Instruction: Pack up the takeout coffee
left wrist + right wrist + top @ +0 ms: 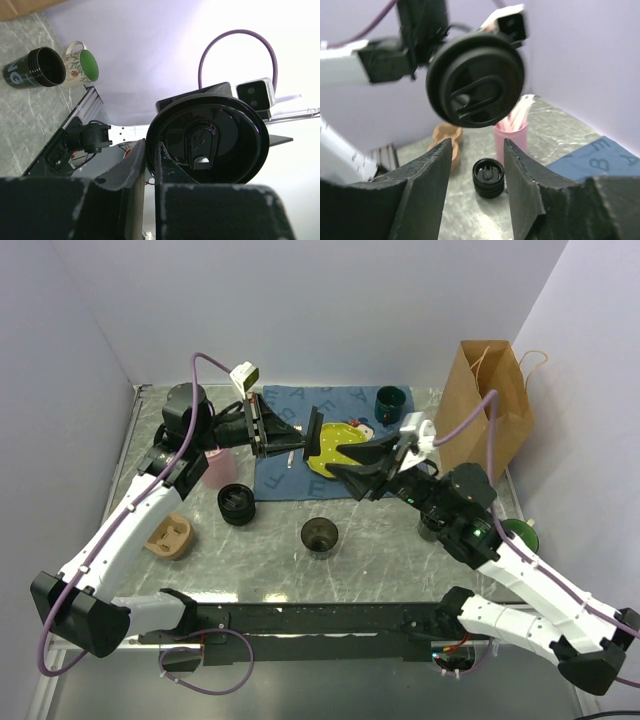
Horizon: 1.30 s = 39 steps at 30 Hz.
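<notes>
The takeout coffee is apart: its round black lid (314, 435) is held in the air on edge, and the open dark cup (320, 537) stands on the table in front of the cloth. My left gripper (302, 433) is shut on the lid's rim; in the left wrist view the lid (207, 140) is pinched at its left edge by the gripper (150, 147). My right gripper (337, 470) is open and empty, just right of and below the lid. In the right wrist view the lid (475, 80) hangs above that gripper's (477, 150) spread fingers.
A brown paper bag (490, 410) stands at the back right. A dark green mug (390, 400) and a yellow plate (335, 448) sit on a blue cloth (285, 475). A black ribbed cap (236, 504), the pink straw cup (216, 468) and a tan piece (170, 537) are at the left. A floral mug (82, 65) and black tumbler (35, 67) sit by the right arm.
</notes>
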Motion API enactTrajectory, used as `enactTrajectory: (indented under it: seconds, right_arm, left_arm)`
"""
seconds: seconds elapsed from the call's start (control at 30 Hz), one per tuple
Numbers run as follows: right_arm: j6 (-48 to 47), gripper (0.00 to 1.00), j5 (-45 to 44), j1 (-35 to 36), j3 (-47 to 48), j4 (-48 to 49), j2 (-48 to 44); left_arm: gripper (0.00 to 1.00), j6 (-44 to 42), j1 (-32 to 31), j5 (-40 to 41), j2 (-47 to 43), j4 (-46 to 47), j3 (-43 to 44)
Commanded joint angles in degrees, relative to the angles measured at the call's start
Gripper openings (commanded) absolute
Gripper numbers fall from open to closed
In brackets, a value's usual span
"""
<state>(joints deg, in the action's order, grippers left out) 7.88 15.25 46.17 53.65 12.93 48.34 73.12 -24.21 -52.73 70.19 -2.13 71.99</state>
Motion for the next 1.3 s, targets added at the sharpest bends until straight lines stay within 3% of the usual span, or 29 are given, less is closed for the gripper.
enactTrajectory:
  seconds: [0.0, 0.17, 0.87, 0.97, 1.0, 1.03, 1.1, 1.17, 1.27]
  right_arm:
    - [-4.2, 0.54, 10.7, -0.2, 2.6, 5.0, 1.7]
    - [-4.5, 0.55, 13.8, -0.3, 3.4, 7.5, 3.4]
    - [-3.2, 0.42, 11.1, -0.1, 5.1, 11.5, 5.7]
    - [-2.9, 0.27, 11.5, 0.0, 5.1, 11.7, 6.1]
    - [-2.8, 0.17, 11.6, 0.0, 5.0, 11.6, 6.0]
    - [-2.6, 0.10, 11.3, -0.1, 4.9, 11.5, 5.7]
    - [-2.5, 0.00, 10.9, 0.0, 5.0, 10.1, 4.9]
    - [-2.3, 0.00, 9.2, 0.0, 5.6, 6.3, 4.3]
    - [-2.7, 0.00, 6.1, 0.0, 6.6, 0.5, 2.6]
  left_arm:
    - [0.13, 0.9, -0.6, -1.9, -1.2, 3.9, 0.4]
    - [0.13, 1.7, -0.8, -1.9, -0.9, 5.6, -0.3]
    - [0.13, 3.0, -2.1, -1.9, -1.0, 8.7, -2.6]
    - [0.13, 3.1, -2.2, -1.8, -0.8, 9.0, -2.6]
    - [0.14, 3.1, -2.3, -1.8, -0.6, 9.0, -2.5]
    - [0.16, 2.9, -2.3, -1.6, -0.7, 8.9, -2.4]
    - [0.38, 1.9, -2.3, 0.1, -0.8, 5.8, -1.8]
    - [0.65, -2.4, -2.2, 2.2, -1.0, -0.1, -0.3]
    - [0.84, -8.0, -1.0, 6.6, -0.8, -6.5, 1.7]
